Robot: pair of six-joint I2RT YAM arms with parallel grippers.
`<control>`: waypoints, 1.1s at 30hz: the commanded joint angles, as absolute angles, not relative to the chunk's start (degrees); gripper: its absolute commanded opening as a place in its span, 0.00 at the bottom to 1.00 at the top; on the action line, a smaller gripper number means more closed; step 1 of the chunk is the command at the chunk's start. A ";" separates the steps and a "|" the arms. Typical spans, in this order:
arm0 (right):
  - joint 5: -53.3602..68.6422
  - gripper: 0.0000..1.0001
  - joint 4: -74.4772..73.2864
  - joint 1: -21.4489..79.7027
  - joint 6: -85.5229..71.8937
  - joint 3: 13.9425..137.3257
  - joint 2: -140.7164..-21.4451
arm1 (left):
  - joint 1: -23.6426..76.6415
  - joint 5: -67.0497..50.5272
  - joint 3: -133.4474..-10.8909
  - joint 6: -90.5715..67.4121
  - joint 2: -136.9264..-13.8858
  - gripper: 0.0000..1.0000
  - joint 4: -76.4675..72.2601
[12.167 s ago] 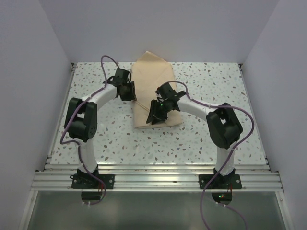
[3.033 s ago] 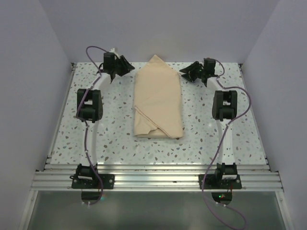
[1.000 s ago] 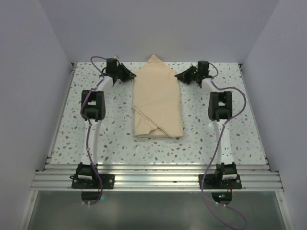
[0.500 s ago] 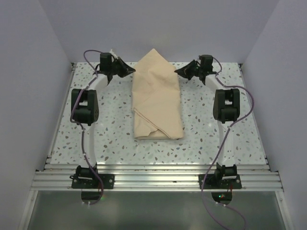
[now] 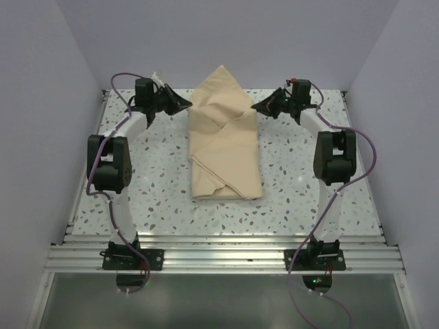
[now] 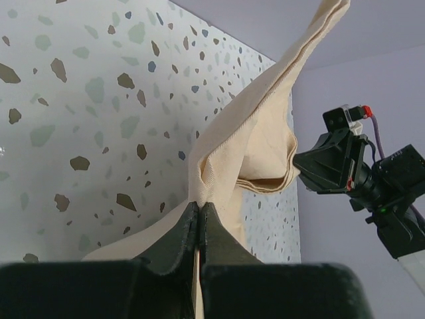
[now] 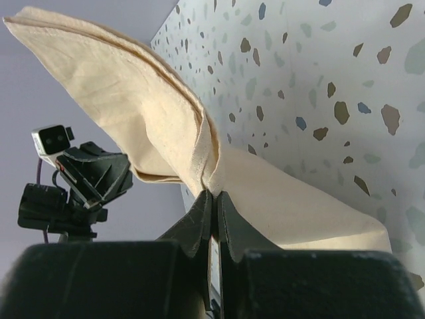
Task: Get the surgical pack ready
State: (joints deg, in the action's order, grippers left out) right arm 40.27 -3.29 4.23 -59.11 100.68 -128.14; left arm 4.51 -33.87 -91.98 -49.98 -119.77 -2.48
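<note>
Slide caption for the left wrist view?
Left end effector pinching the raised tan wrap sheet above the speckled table.

The folded surgical pack (image 5: 225,147) fills the middle of the surface (image 5: 158,185), its raised far flap stretched between the left end effector (image 5: 186,104) and the right end effector (image 5: 256,108), with open speckled lanes either side, hemmed by the walls (image 5: 62,137).

Wrap sheet (image 5: 226,154), left end effector (image 5: 188,104), right end effector (image 5: 254,108)
</note>
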 commanded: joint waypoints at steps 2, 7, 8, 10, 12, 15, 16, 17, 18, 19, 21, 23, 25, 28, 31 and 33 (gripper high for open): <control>42.98 0.00 -4.57 4.31 -55.82 98.01 -120.94 | 4.04 -36.30 -88.51 -49.31 -112.24 0.00 -6.94; 43.85 0.00 -6.59 4.31 -53.70 95.02 -116.46 | 4.04 -37.44 -83.33 -48.78 -107.32 0.00 -6.59; 43.77 0.00 -7.37 4.31 -53.44 94.66 -115.76 | 4.04 -37.53 -82.45 -48.61 -106.62 0.00 -6.42; 44.03 0.00 -7.82 4.22 -53.00 93.26 -113.57 | 4.04 -37.79 -81.92 -47.99 -104.95 0.00 -5.37; 44.12 0.00 -8.43 4.22 -52.74 92.73 -112.33 | 4.04 -38.14 -81.30 -47.55 -103.46 0.00 -4.57; 44.38 0.00 -9.58 4.22 -52.21 91.32 -110.22 | 4.22 -38.58 -81.04 -47.29 -101.69 0.00 -3.25; 44.47 0.00 -10.62 4.22 -51.86 91.06 -109.00 | 4.31 -38.58 -80.77 -47.20 -101.08 0.00 -2.99; 44.65 0.00 -11.42 4.31 -51.42 90.62 -108.46 | 4.57 -38.32 -80.16 -47.20 -99.94 0.00 -2.29; 44.65 0.00 -12.30 4.22 -50.28 90.18 -107.85 | 4.66 -38.32 -79.63 -47.20 -99.32 0.00 -2.29; 44.74 0.00 -13.87 4.22 -49.66 88.96 -106.45 | 4.92 -38.32 -78.15 -47.20 -98.62 0.00 -2.20; 44.30 0.00 -16.33 4.22 -47.82 86.68 -104.77 | 5.80 -38.06 -76.30 -47.46 -96.51 0.00 -2.20; 43.95 0.00 -17.14 4.22 -47.29 84.47 -102.06 | 6.59 -37.79 -72.96 -48.07 -93.97 0.00 -2.46; 43.33 0.00 -16.44 4.22 -47.55 80.62 -100.29 | 7.56 -37.62 -70.50 -48.51 -92.12 0.00 -2.99; 42.80 0.00 -16.78 4.31 -47.55 76.30 -97.65 | 8.61 -37.44 -65.93 -48.96 -89.04 0.00 -3.08; 42.45 0.00 -18.01 4.31 -46.50 73.93 -96.24 | 9.75 -37.18 -61.80 -48.96 -86.40 0.00 -2.81; 41.84 0.00 -18.54 4.31 -45.71 72.34 -95.02 | 10.72 -36.91 -58.72 -48.69 -84.64 0.00 -2.46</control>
